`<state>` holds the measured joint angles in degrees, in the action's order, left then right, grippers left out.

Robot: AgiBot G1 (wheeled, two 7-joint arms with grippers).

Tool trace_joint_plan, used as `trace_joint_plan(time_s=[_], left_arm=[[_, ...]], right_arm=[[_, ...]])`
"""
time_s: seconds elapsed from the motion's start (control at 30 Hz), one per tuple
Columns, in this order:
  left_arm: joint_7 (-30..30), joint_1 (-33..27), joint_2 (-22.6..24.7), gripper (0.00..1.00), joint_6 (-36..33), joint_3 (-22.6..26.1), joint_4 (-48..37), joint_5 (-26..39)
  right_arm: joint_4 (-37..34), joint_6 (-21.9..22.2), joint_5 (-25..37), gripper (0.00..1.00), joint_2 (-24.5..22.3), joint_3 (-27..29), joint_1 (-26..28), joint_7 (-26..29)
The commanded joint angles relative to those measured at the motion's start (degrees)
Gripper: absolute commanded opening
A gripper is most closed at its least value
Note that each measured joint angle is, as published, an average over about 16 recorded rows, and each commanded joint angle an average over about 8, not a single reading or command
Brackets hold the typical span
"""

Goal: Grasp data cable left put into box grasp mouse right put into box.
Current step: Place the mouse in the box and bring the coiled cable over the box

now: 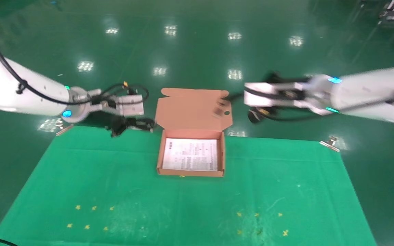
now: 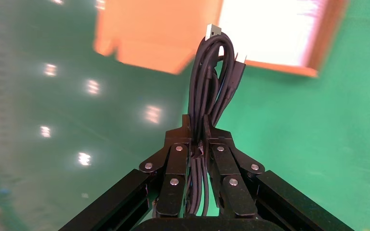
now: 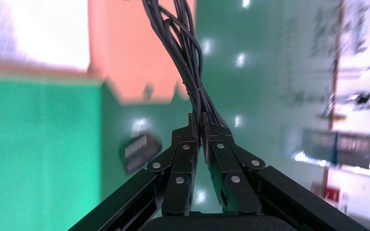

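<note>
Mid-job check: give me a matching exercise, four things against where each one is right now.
Things:
1. data cable
2. mouse cord
3. box
4. printed sheet

States:
A. lying inside the box
B. pinched in the right gripper
C. pinched in the left gripper
D. standing open on the green cloth

Pairs: 1-C, 2-B, 3-D, 4-A

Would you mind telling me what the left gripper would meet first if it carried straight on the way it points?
Probably the open lid of the box: the left gripper, shut on the data cable, points toward it, though depth is unclear.
</note>
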<state>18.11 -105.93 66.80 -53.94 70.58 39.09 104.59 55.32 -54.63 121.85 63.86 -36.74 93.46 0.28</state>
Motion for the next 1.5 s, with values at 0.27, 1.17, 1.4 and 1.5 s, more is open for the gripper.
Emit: trace_joint_plan(time_s=[0.27,1.17,1.4,1.5], left_arm=[[3.64,-3.24,3.63,0.0,6.68,0.52,-1.5,5.79],[11.21,-3.79,5.12,0.0,3.82,3.78,-6.05,12.53],[17.98,-4.05,3.94,0.0,0.13,5.23,-5.2,15.86],[20.12,-4.04,3.5,0.0,-0.76,5.6,-4.1,16.86]], right_arm=[[-12.91,8.14,-4.45,0.0,11.16,1.21,7.38,-6.56],[-15.14,12.36,-12.8,0.0,13.49,-10.77,5.02,-8.2],[-13.49,14.68,-13.69,0.0,14.19,-14.96,2.85,-4.15],[-13.49,16.35,-14.3,0.0,14.4,-17.51,2.32,-2.11]])
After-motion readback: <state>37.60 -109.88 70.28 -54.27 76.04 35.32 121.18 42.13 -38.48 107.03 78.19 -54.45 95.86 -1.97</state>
